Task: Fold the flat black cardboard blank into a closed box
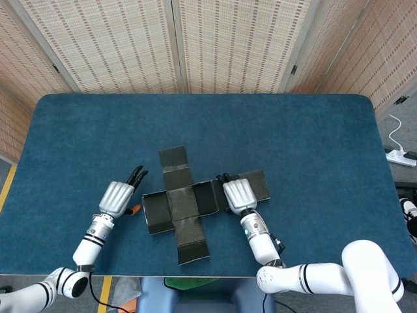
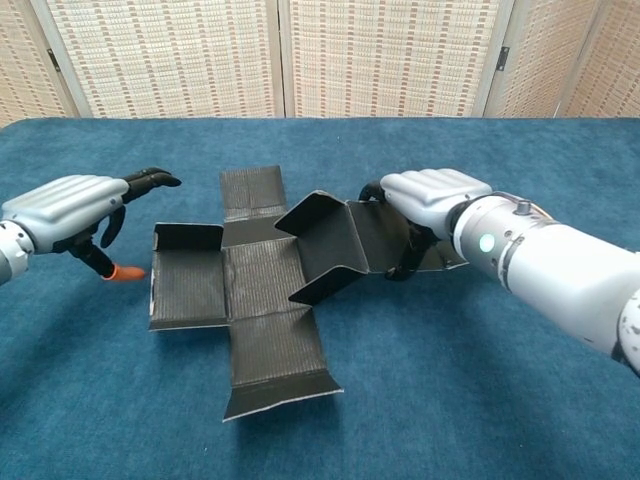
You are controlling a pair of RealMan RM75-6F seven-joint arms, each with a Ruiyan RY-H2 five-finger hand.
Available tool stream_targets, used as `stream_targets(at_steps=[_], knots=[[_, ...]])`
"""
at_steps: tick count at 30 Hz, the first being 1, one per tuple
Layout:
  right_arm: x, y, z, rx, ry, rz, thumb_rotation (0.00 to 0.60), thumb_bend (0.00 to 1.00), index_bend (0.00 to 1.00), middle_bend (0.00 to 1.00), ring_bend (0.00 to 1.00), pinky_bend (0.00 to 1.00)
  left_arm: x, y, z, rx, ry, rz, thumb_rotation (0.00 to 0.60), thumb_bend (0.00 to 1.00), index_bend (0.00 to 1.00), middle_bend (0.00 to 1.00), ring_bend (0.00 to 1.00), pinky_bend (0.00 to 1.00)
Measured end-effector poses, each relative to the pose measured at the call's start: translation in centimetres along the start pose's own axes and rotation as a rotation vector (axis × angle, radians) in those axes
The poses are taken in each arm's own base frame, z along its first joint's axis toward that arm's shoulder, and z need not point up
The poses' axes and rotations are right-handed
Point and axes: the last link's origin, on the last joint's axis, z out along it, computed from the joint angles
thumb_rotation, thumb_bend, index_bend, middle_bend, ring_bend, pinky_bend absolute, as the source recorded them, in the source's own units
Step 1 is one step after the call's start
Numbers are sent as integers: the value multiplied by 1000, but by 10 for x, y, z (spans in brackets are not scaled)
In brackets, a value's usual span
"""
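Note:
The black cardboard blank (image 1: 184, 203) lies as a cross at the table's near middle, and the chest view shows its corrugated centre (image 2: 262, 280). Its right panel (image 2: 328, 238) is tilted up off the cloth with small side flaps standing. My right hand (image 1: 238, 194) grips that right panel, fingers curled over the top and the thumb (image 2: 408, 262) across it to the near edge, as the chest view of the hand (image 2: 432, 192) shows. My left hand (image 1: 118, 197) hovers just left of the blank with fingers apart and holds nothing; in the chest view it (image 2: 68, 206) is clear of the left flap (image 2: 186, 285).
A blue cloth covers the table (image 1: 293, 137). Woven screens (image 1: 228, 39) stand behind it. A white power strip (image 1: 400, 156) lies on the floor to the right. The table's front edge (image 1: 143, 274) runs close to the blank's nearest flap (image 2: 280, 385).

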Motion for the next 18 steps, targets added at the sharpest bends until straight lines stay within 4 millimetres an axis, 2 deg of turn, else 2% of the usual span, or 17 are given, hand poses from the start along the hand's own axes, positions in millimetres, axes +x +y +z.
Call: stream_targets(at_steps=[5, 9, 18], knots=[[-3, -2, 0, 5, 0, -4, 600, 264, 513, 398, 756, 1000, -8, 11, 6, -10, -27, -26, 600, 209, 0, 0, 651, 879], [-4, -2, 1, 12, 2, -19, 600, 263, 513, 398, 756, 1000, -9, 19, 6, -27, -47, -122, 600, 209, 0, 0, 642, 881], [8, -7, 8, 124, 14, -134, 600, 273, 513, 397, 756, 1000, 6, 36, 3, -122, -61, -402, 600, 208, 0, 0, 610, 874]])
